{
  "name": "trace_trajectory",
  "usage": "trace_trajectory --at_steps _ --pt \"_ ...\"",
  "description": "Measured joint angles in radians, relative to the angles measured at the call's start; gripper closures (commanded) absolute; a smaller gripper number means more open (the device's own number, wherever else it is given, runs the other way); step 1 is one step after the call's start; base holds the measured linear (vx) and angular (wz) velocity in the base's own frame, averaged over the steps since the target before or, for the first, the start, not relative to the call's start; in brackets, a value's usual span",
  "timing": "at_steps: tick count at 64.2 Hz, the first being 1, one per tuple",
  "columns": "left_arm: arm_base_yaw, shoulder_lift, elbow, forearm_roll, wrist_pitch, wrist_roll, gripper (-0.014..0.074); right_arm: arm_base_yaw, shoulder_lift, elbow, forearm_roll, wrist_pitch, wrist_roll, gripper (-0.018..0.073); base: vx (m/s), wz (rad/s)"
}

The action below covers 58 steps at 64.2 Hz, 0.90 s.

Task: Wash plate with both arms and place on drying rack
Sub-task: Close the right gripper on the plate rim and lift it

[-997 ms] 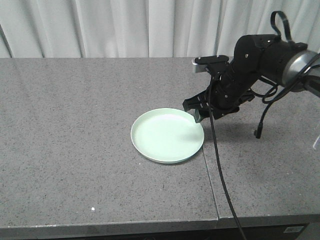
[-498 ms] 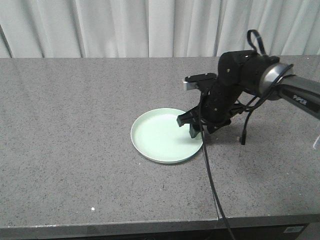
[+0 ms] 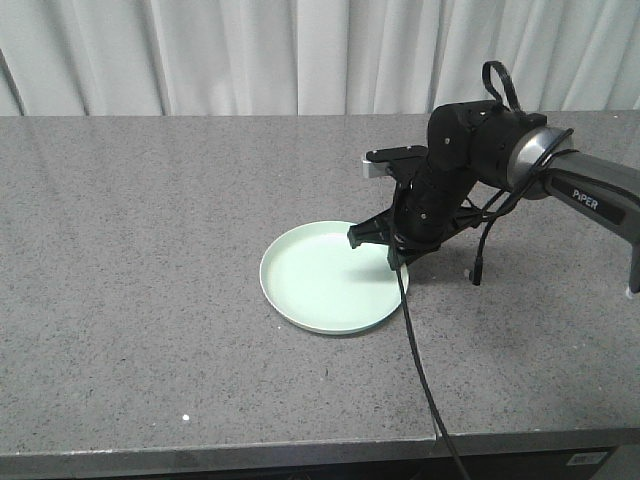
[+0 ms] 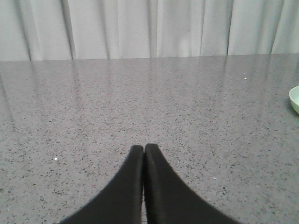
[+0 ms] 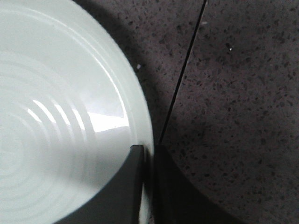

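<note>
The pale mint-green plate [image 3: 315,285] lies flat on the grey speckled counter, mid-right in the front view. My right gripper [image 3: 388,247] is at its right rim. In the right wrist view the plate [image 5: 60,107] fills the left side, and the right gripper [image 5: 149,151] is shut on its rim, one finger inside and one outside. My left gripper [image 4: 143,148] is shut and holds nothing, low over bare counter. A sliver of the plate [image 4: 294,99] shows at that view's right edge. The drying rack is out of view.
A black cable [image 3: 418,370] hangs from the right arm across the counter and over its front edge. A seam [image 3: 424,375] in the counter runs just right of the plate. White curtains [image 3: 300,55] hang behind the counter.
The right arm has lowered onto the plate's right rim, and its fingers have shut on it. The plate has hardly moved.
</note>
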Motion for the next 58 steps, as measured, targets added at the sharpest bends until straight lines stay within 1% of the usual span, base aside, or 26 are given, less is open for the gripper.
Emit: trace_trajectory --at_steps 8,13,17,26,36,58 --pt "0.0 0.0 0.0 0.0 0.0 0.0 0.0602 -0.009 -0.014 0.009 0.028 -0.009 -0.01 0.0568 0.0 0.0" --pt "0.0 0.0 0.0 0.0 0.0 0.0 0.0602 -0.009 -0.054 0.053 0.038 -0.061 -0.021 0.0568 0.0 0.0" --pt "0.0 0.0 0.0 0.0 0.0 0.0 0.0602 -0.009 -0.106 0.11 0.039 -0.123 -0.028 0.0568 0.0 0.0" --pt "0.0 0.0 0.0 0.0 0.0 0.0 0.0602 -0.009 -0.234 0.261 0.036 -0.313 -0.04 0.0568 0.0 0.0" --pt "0.0 0.0 0.0 0.0 0.0 0.0 0.0602 -0.009 -0.392 0.46 0.034 -0.499 -0.081 0.0568 0.0 0.0" --pt "0.0 0.0 0.0 0.0 0.0 0.0 0.0602 -0.009 -0.732 0.848 0.035 -0.81 -0.113 0.0568 0.0 0.0"
